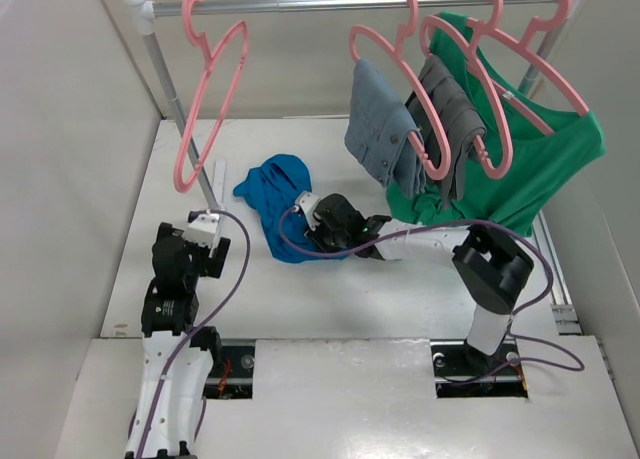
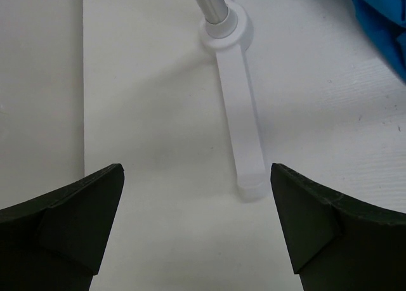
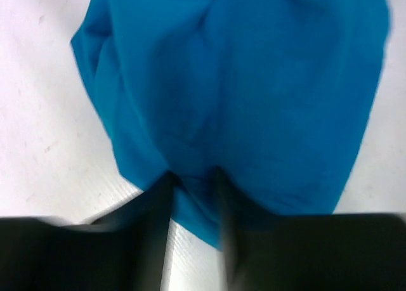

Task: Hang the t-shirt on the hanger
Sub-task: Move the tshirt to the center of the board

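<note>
t-shirt [image 1: 275, 194]: on worktop [image 1: 400, 299], right of rack post [image 1: 164, 69] | hanger [image 1: 204, 44]: beside post top | clothed hangers [image 1: 440, 109]: further right

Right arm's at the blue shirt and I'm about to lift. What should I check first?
1. Right pincer shut on the t-shirt: not ok, it is still closing.
2. Which part of the t-shirt will be pinched: cannot tell, the view is blurred.
3. T-shirt spread flat: not ok, it lies crumpled on the table.
4. Left pincer open and empty: ok.
5. Hanger bare: ok, it hangs on the rail.
</note>
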Available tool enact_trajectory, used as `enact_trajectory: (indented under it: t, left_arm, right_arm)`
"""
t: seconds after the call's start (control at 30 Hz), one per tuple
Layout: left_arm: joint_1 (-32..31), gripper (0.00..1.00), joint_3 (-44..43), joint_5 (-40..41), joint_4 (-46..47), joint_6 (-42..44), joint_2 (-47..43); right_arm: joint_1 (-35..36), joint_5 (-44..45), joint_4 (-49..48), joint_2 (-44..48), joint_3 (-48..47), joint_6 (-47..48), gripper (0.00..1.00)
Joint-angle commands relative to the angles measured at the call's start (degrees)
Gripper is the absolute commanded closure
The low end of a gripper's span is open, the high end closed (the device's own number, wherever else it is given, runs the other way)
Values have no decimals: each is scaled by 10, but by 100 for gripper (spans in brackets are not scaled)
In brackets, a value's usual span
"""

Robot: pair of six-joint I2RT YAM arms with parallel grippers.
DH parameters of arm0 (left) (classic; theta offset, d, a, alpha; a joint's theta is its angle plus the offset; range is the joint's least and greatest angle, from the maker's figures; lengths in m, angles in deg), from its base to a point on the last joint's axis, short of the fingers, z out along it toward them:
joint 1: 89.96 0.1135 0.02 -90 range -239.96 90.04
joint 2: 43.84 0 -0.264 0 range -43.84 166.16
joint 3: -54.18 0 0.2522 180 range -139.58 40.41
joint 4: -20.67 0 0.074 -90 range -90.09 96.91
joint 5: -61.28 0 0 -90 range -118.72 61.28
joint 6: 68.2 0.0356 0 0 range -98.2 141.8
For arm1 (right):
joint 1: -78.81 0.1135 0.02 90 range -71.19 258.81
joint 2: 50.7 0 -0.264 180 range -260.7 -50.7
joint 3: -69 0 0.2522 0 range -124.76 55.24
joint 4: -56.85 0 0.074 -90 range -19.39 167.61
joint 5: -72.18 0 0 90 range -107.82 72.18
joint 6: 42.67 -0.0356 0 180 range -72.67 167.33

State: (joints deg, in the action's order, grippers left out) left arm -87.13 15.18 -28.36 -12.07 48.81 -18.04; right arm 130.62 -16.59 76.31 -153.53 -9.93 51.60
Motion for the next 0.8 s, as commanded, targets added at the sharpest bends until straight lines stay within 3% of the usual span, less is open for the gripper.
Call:
enact_trajectory:
  t: [0.0,0.03,0.07,0.2,0.33,0.43,0.57,0.6,0.63,0.67,0.7,0.77]
  left_arm:
    - [-2,0,-12,-27,-11,23,-4]
    - [-2,0,-12,-27,-11,24,-4]
    - [-2,0,-12,-34,-5,30,-4]
    - [-2,0,-17,-64,-5,47,8]
    - [-2,0,-23,-105,-5,85,21]
    - [-2,0,-29,-122,-5,108,39]
    - [-2,1,-40,-175,-11,161,64]
    - [-2,1,-47,-187,-11,173,70]
    - [-2,1,-53,-201,-17,183,81]
    - [-2,1,-60,-226,-17,190,89]
    - [-2,1,-68,-239,-22,196,98]
    - [-2,3,-91,-271,-43,212,132]
  right_arm:
    - [2,-42,-9,-2,-21,12,71]
    - [2,-47,-3,-10,-15,12,92]
    - [2,-57,-3,-17,-15,18,100]
    - [28,-132,-3,-3,18,75,100]
    - [113,-207,9,54,36,142,100]
    - [192,-137,111,121,24,186,100]
    - [203,-90,161,235,17,200,100]
    - [203,-80,167,255,17,200,94]
    - [203,-71,172,280,6,194,70]
    - [203,-65,172,286,0,194,39]
    - [203,-35,179,286,0,185,22]
    - [203,22,166,296,14,168,4]
